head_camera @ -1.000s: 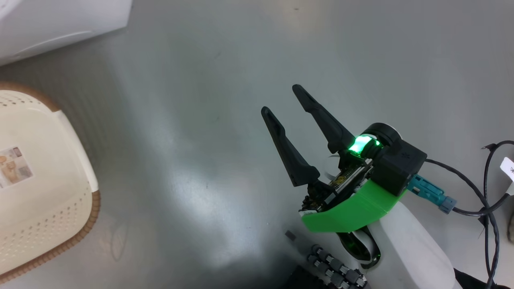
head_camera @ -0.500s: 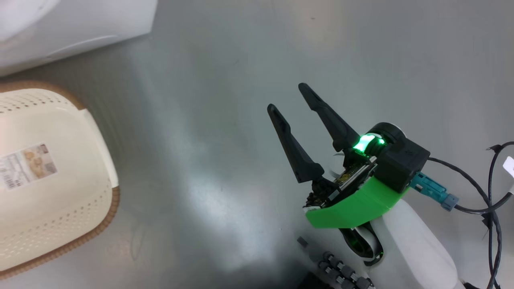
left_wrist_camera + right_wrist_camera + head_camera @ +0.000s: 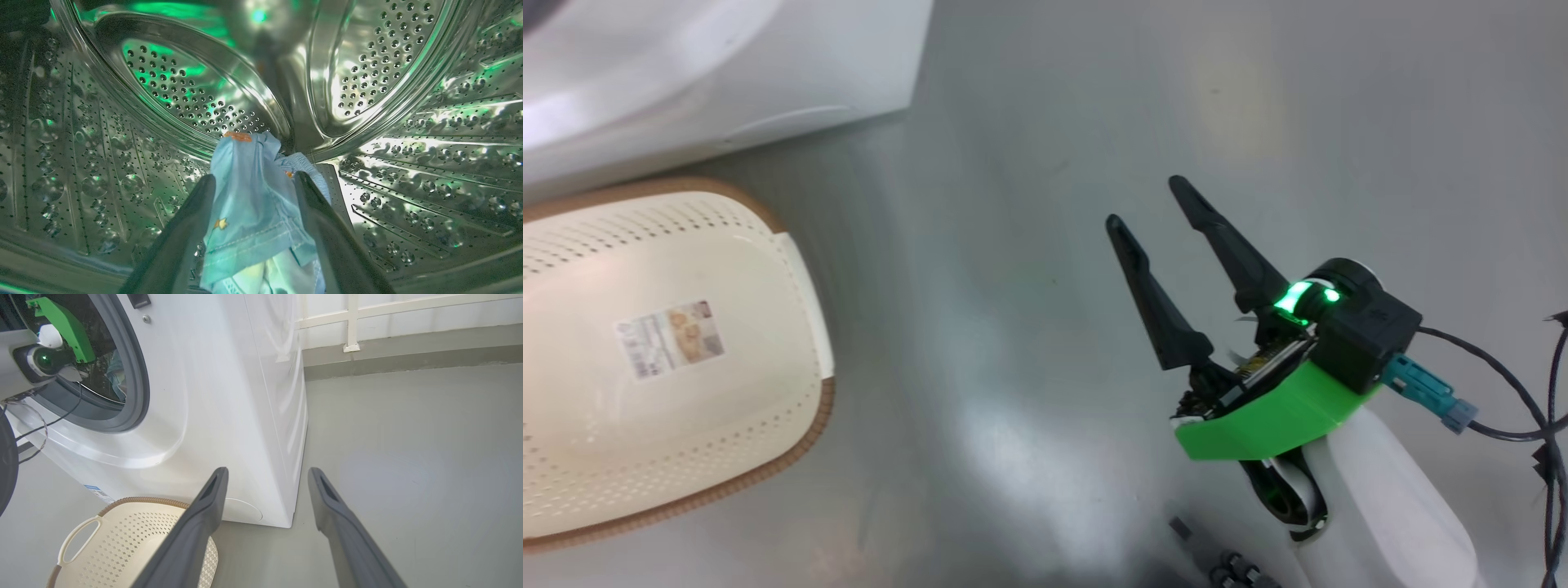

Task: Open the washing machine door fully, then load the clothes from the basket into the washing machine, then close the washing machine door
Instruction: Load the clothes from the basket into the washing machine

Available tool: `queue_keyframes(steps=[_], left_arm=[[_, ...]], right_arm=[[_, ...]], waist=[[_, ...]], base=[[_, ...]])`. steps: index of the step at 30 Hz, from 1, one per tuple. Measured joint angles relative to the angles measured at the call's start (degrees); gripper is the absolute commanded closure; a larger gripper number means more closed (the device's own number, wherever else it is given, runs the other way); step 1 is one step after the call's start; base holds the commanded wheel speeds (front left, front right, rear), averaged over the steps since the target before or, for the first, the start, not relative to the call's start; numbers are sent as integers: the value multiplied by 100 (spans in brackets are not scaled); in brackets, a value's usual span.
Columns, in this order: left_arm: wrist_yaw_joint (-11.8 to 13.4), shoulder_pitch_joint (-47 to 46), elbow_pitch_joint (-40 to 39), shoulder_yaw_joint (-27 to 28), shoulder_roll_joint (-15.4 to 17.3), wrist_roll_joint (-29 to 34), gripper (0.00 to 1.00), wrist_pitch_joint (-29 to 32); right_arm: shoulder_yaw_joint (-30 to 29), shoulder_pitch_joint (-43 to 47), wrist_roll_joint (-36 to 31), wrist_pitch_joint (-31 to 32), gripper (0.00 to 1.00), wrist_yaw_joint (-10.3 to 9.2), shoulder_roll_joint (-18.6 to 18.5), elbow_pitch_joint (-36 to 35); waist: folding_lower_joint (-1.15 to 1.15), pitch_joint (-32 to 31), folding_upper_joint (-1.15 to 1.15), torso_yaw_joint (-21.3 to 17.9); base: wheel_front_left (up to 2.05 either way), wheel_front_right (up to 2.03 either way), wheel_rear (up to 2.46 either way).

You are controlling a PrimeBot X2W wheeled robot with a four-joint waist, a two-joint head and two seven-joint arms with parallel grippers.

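Closest in, from the left wrist: left gripper with jaws spread wide, clamping nothing, reaching into the steel drum of the washing machine. Lying loose between its fingers, the clothes: light-blue fabric with orange-brown patches over a paler piece, draped on the drum's lower wall. Long axis of the bundle in line with the fingers, narrow end pointing away toward the drum's back. Cannot tell whether a fold catches on either finger. Judged as delivered, so calls for a straight pull-back along that same axis, out through the grey seal. Farther out, over the bare floor: right gripper, likewise open and empty, aimed past the machine's front corner. Well to its left, the basket, nothing inside but a paper label, close against the machine's base. Beyond, at the left margin of the right wrist view, probably the washing machine door, a dark curved edge, swung open. Left arm the nearer one for closing it.
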Motion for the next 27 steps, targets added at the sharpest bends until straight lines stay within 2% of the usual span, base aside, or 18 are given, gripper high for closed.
queue_keyframes(steps=[10,19,22,23,27], left_arm=[[332,1920,-1199,211,-176,-486,0,-584],[1087,4168,-2915,201,-339,-523,0,-1174],[1222,4541,-3218,199,-361,-523,0,-1265],[1384,4905,-3476,182,-386,-511,0,-1334],[1660,5617,-3897,77,-570,-505,0,-1477]], right_arm=[[-259,291,-169,0,0,0,-119,15],[-624,595,-247,0,0,0,-200,-1],[-689,643,-275,0,0,0,-227,-3],[-724,712,-296,0,0,0,-245,3],[-829,853,-344,0,0,0,-280,30]], waist=[[0,-520,0,330],[0,-1002,0,626],[0,-1099,0,685],[0,-1202,0,741],[0,-1418,0,853]], base=[[0,0,0],[0,0,0],[0,0,0],[0,0,0],[0,0,0]])
